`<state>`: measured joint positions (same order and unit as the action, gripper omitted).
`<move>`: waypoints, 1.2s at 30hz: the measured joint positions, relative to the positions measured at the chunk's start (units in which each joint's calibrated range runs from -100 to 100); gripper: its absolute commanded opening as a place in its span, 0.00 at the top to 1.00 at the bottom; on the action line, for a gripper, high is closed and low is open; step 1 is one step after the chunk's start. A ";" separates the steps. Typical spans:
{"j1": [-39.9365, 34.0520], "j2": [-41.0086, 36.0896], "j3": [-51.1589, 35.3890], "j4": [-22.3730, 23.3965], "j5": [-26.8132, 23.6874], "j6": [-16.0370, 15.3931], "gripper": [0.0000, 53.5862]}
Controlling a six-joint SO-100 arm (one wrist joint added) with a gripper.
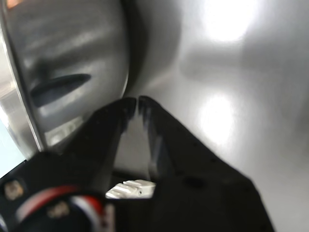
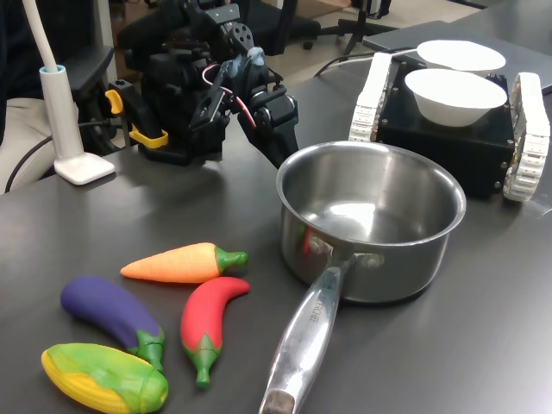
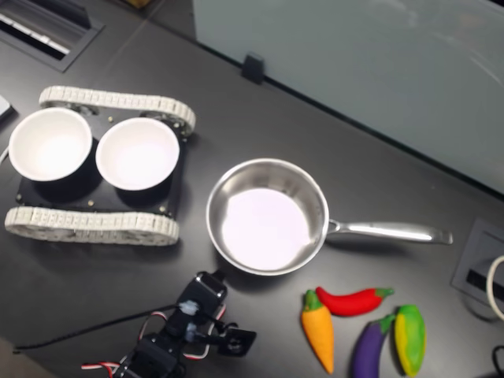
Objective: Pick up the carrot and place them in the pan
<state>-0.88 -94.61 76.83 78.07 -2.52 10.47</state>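
Matte black printed-plastic arm (image 2: 226, 83): boxy servo links, red/white/black wire bundles, yellow clamp at base, black tapered two-finger gripper (image 1: 136, 102).

The carrot (image 2: 182, 263) (image 3: 318, 331) — orange, tapered, with a green stem end — is seen lying flat on the table, just beside the pan. The pan (image 2: 371, 226) (image 3: 268, 216) (image 1: 63, 72) — shiny steel, round and deep — is seen upright and empty, its long handle pointed away from the bowl.
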 measured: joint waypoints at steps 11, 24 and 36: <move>0.00 0.00 0.00 1.95 1.51 0.00 1.00; 7.04 6.57 -7.51 3.82 2.44 -0.09 1.00; 18.70 13.72 -16.74 6.88 3.61 -4.78 1.00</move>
<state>17.82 -80.89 60.09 84.96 1.10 5.69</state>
